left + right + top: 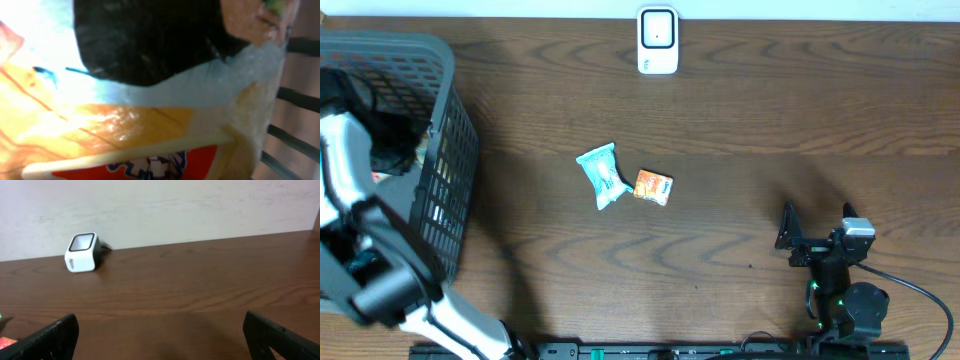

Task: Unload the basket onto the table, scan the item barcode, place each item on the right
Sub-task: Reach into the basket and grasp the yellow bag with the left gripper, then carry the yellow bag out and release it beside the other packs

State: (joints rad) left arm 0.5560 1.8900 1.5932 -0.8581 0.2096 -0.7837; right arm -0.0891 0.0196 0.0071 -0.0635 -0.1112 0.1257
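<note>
The left arm [342, 165] reaches into the basket [445, 85], far left of the scanner [658, 41]. The left gripper is pressed shut, unseen, close against a snack packet [125, 125] whose blue lettering is unreadable. The right gripper [160, 340] is spread wide. A teal packet [601, 176] and an orange packet [653, 187] lie before the scanner.

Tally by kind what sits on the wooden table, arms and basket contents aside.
Small plastic packets: 2 (pale green packet, orange packet)
White box-shaped barcode scanner: 1
Grey slatted plastic basket: 1
Total: 4
</note>
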